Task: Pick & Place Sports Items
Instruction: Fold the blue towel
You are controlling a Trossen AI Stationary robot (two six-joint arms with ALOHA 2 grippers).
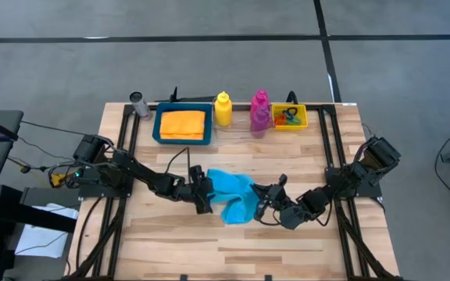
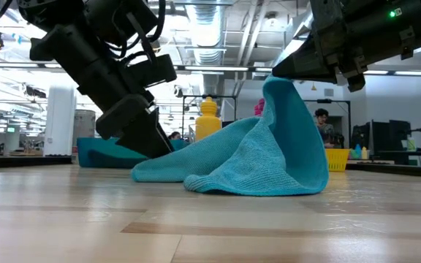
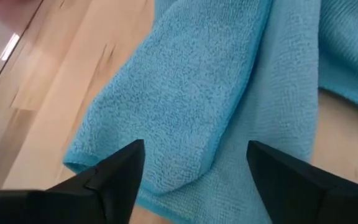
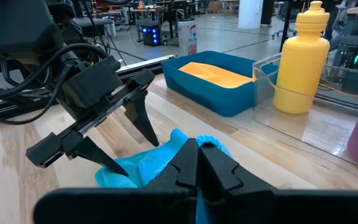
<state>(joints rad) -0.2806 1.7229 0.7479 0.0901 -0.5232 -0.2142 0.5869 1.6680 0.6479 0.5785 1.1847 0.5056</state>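
Cyan cloth (image 1: 231, 193) lies mid-desk (image 1: 287, 242), one corner pinched and raised by my closed right tool (image 1: 270, 195) while my left tool (image 1: 201, 190) stands open over its other edge; I judge that thin pinch may slip, and the contact is partly hidden.

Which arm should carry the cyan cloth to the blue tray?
Right: the right gripper is shut on the cyan cloth, one corner lifted. The left gripper is open beside it, gripping nothing.
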